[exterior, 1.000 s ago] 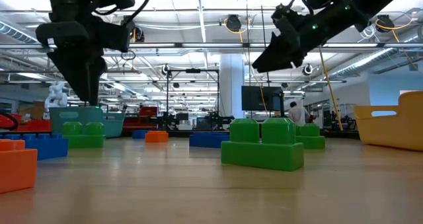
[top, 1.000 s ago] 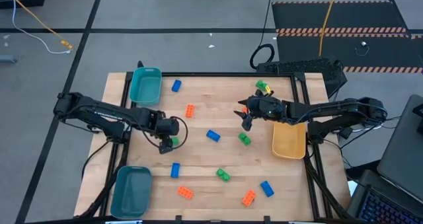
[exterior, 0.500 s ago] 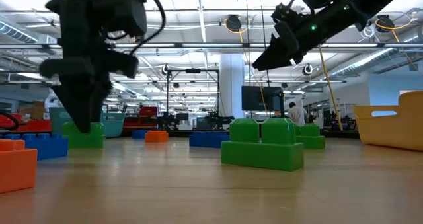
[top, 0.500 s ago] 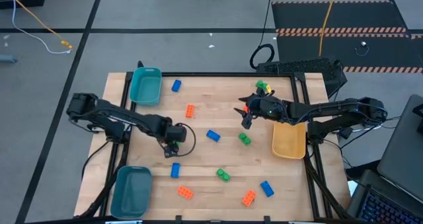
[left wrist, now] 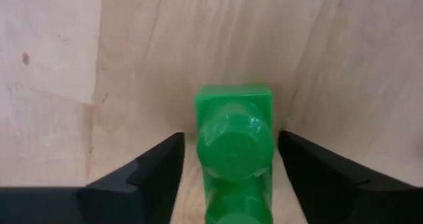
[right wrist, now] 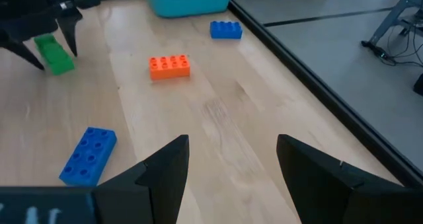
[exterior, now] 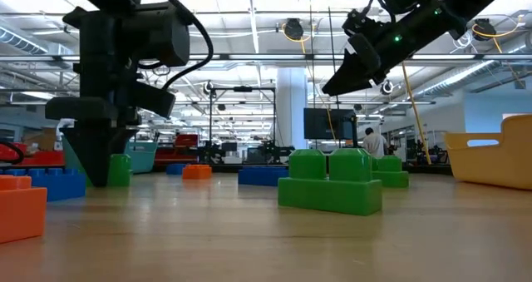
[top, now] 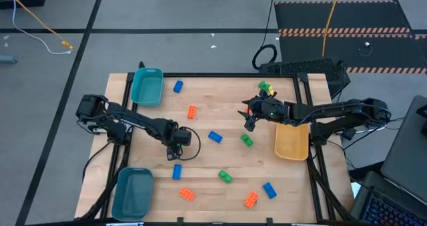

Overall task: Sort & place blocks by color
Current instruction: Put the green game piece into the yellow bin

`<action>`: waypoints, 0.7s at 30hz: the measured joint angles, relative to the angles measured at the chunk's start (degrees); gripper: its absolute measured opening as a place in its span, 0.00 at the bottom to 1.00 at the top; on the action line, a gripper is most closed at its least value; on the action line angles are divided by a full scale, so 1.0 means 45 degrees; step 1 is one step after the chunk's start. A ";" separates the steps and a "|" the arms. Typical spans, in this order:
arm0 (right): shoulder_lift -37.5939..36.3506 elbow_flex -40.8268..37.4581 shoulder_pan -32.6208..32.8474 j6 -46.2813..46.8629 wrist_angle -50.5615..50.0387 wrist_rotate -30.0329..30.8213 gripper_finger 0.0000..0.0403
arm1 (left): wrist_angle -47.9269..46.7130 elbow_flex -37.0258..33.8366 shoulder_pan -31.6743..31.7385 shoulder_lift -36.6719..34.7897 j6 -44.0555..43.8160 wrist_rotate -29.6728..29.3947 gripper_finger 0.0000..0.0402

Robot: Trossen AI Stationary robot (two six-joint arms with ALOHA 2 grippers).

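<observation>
Although about a dozen blocks lie scattered on the wooden surface (top: 200, 129), none is seen inside the two teal bins (top: 147, 87) or the yellow-orange bin (top: 291, 145); sorting is judged barely begun. The left gripper (top: 175, 149) is lowered over a green block (left wrist: 233, 148), fingers spread either side of it with gaps showing, so it is not yet clamped. The right gripper (top: 249, 123) hangs above mid-surface, jaws parted, nothing held. Blue (top: 214, 137), orange (top: 192, 111) and further green blocks (top: 247, 140) remain loose. Blocks are glossy moulded plastic, rectangular, with round studs; bins are smooth, round-cornered tubs; the surface is pale grained wood.
</observation>
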 joint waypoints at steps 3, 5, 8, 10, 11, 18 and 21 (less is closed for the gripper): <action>0.0000 0.0000 0.0000 0.0000 -0.0022 0.0003 0.56 | 0.0057 -0.0005 -0.0008 -0.0033 -0.0087 0.0114 0.43; 0.0000 0.0000 0.0000 0.0000 -0.0054 0.0001 0.56 | 0.0048 0.0000 0.0034 -0.0041 -0.0092 0.0041 0.33; 0.0000 0.0000 0.0000 0.0000 -0.0165 -0.0002 0.56 | -0.0100 0.0127 0.0270 -0.0011 -0.0092 -0.0106 0.33; 0.0000 0.0000 0.0000 0.0000 -0.0161 -0.0002 0.56 | -0.0129 0.0394 0.0433 0.0038 -0.0047 -0.0239 0.33; 0.0000 0.0000 0.0000 -0.0007 -0.0161 -0.0002 0.56 | -0.0040 0.0610 0.0476 0.0033 0.0116 -0.0247 0.33; 0.0000 0.0000 0.0000 -0.0039 -0.0201 -0.0002 0.56 | 0.0213 0.2716 0.0569 0.0001 0.1861 -0.0552 0.33; 0.0000 0.0000 0.0000 -0.0027 -0.0250 -0.0002 0.56 | -0.0016 0.3554 0.0795 0.0001 0.2457 -0.1443 0.33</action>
